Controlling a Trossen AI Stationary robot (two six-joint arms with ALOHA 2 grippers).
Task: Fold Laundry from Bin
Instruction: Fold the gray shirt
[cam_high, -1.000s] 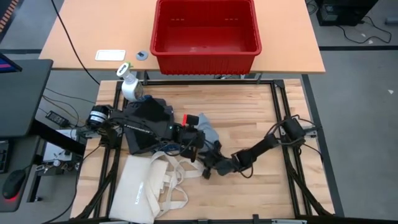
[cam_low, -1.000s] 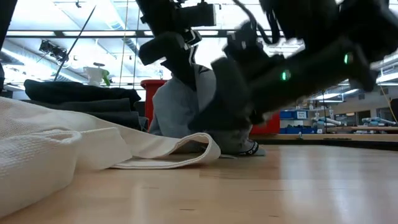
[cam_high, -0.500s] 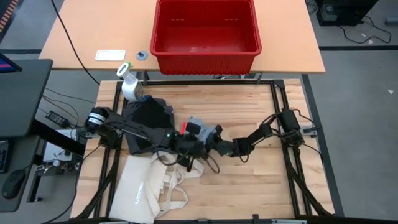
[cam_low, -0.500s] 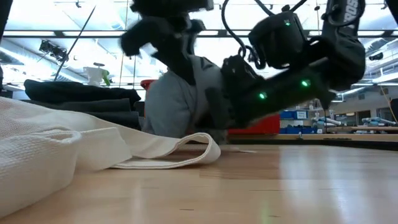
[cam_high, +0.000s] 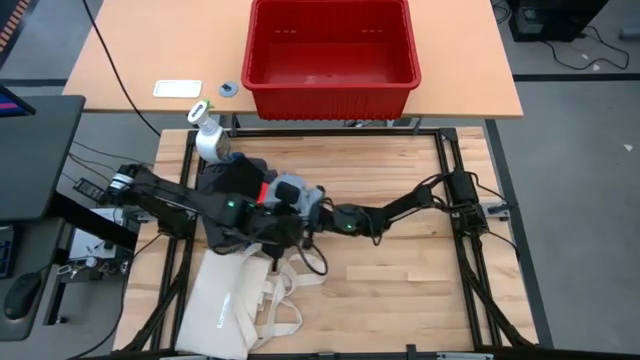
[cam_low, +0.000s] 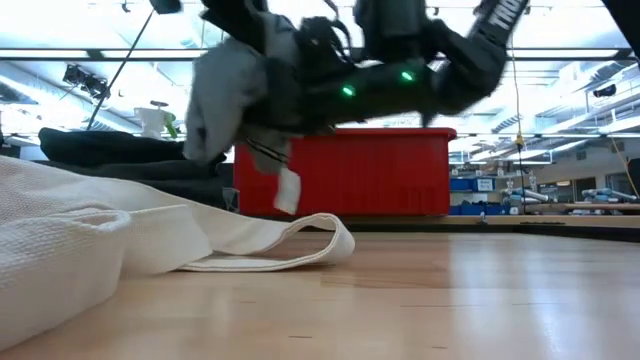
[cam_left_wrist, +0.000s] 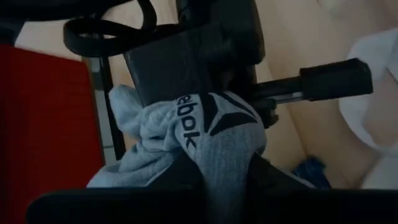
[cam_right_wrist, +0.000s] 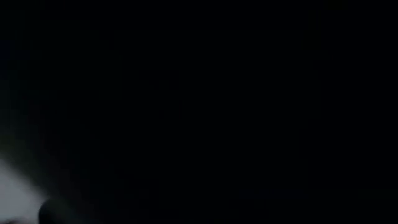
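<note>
Above the wooden table (cam_high: 400, 290), one light grey garment (cam_low: 225, 95) is held off the surface between two grippers: left gripper (cam_high: 290, 205) and right gripper (cam_high: 318, 212), both clamped on it. One red bin (cam_high: 331, 50) is seen behind; one cream tote (cam_high: 240, 305) nearby.

Both dark arms raised, meeting near the surface's middle. Left gripper (cam_high: 292, 205) and right gripper (cam_high: 318, 212) close together, raised off it.

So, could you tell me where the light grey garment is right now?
The light grey garment hangs off the table, left of centre, in front of the red bin, above the tote bag.
</note>
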